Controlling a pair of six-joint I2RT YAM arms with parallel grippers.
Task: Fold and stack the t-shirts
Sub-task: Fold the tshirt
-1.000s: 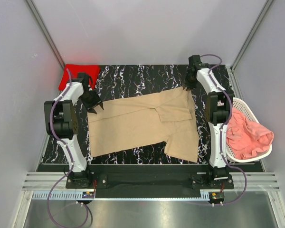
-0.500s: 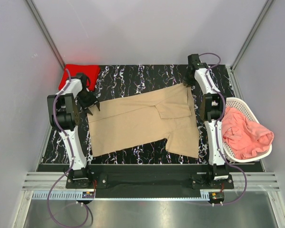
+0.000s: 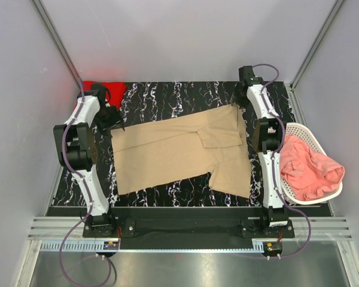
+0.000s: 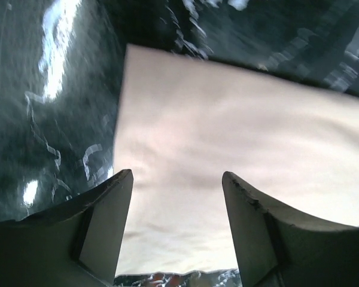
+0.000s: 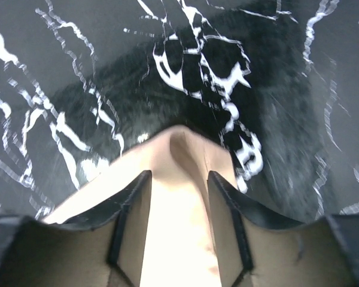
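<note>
The tan t-shirt (image 3: pixel 179 152) lies spread flat on the black marbled table (image 3: pixel 167 95), one sleeve folded in near the right. My left gripper (image 3: pixel 112 120) hovers over its far left corner, open; in the left wrist view that gripper (image 4: pixel 178 175) has flat tan cloth (image 4: pixel 227 119) beneath its spread fingers. My right gripper (image 3: pixel 240 103) is at the far right corner, open; in the right wrist view this gripper (image 5: pixel 179 174) straddles a raised crease of the tan cloth (image 5: pixel 182 143). A red t-shirt (image 3: pixel 112 90) lies at the back left. A pink t-shirt (image 3: pixel 311 170) fills the basket.
A white lattice basket (image 3: pixel 297 130) stands on the table at its right edge beside the right arm. Grey walls close in the back and both sides. Bare marbled table shows behind the tan shirt and along its near edge (image 3: pixel 179 191).
Both grippers have opened wider and the tan shirt's far corners now rest on the table. The left gripper has drawn back toward the far left; the right arm has straightened slightly.
</note>
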